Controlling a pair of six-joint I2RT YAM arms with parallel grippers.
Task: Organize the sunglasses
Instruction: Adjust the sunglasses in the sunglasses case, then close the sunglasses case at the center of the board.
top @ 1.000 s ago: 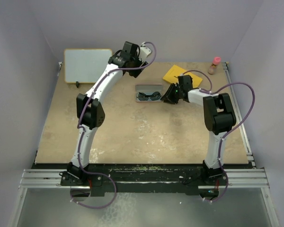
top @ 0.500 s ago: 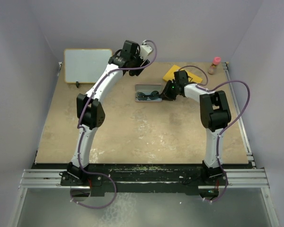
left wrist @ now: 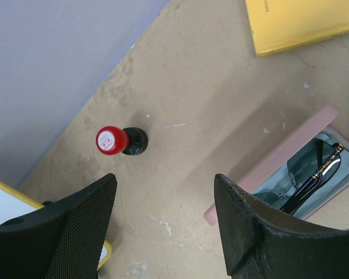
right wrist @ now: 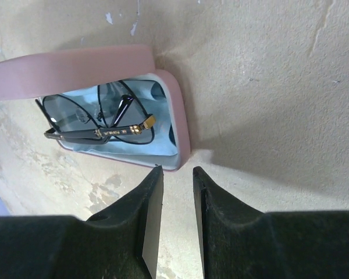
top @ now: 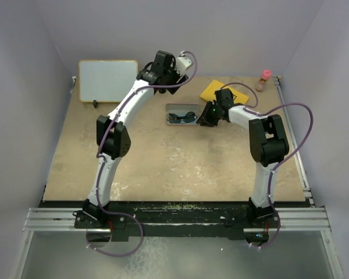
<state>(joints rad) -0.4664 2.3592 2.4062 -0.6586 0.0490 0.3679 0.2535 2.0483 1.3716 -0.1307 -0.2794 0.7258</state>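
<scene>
Black wire and tinted lenses mark the sunglasses (right wrist: 99,125), folded inside the open pink case (right wrist: 183,131) on its pale blue lining (right wrist: 145,150), just ahead and left of the right gripper (right wrist: 177,174). That gripper's jaws stand a narrow slit apart with nothing between them, and the case's rounded end rim lies between their tips and the glasses. The left gripper (left wrist: 164,181) hangs higher, jaws spread wide and empty, with the case and glasses off to their right. All of this sits on the tan table (top: 163,157). A wood-framed whiteboard (top: 107,80) lies behind and left of the left jaws, and a yellow pad (left wrist: 302,23) lies far ahead to their right. A small black stamp with a round red top (left wrist: 119,140) stands just ahead of the left finger, and a pink-capped bottle (top: 263,80) stands well beyond the right jaws. The print on the pad's edge and the white mark on the red top are too small to read
</scene>
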